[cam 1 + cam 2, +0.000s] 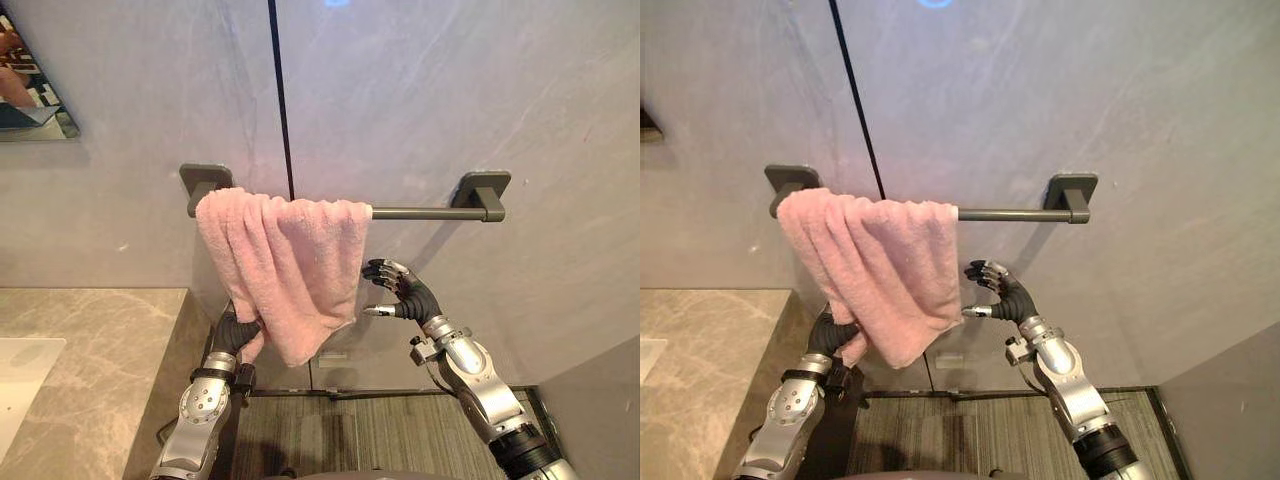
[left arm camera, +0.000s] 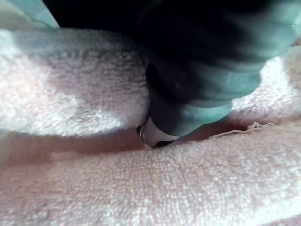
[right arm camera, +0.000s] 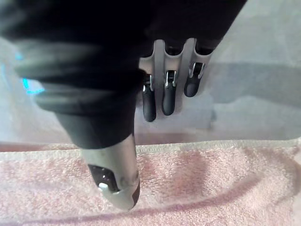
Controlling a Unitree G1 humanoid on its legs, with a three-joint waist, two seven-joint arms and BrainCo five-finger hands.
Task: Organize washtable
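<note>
Right hand (image 1: 405, 298) open, beside towel (image 1: 290, 265) — perhaps touching

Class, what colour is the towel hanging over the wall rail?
The towel is plain pale pink, seen best in the left eye view.

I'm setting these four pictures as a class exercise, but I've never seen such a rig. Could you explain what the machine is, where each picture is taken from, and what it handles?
It is a humanoid robot whose two arms end in mechanical hands. The two wide pictures come from cameras in its head; the two close-ups from cameras on its wrists. A pink towel hangs bunched over a dark wall bar, beside a marble counter. The left hand is buried in the towel's lower corner. The right hand is open beside the towel's other edge, its fingers holding nothing.
</note>
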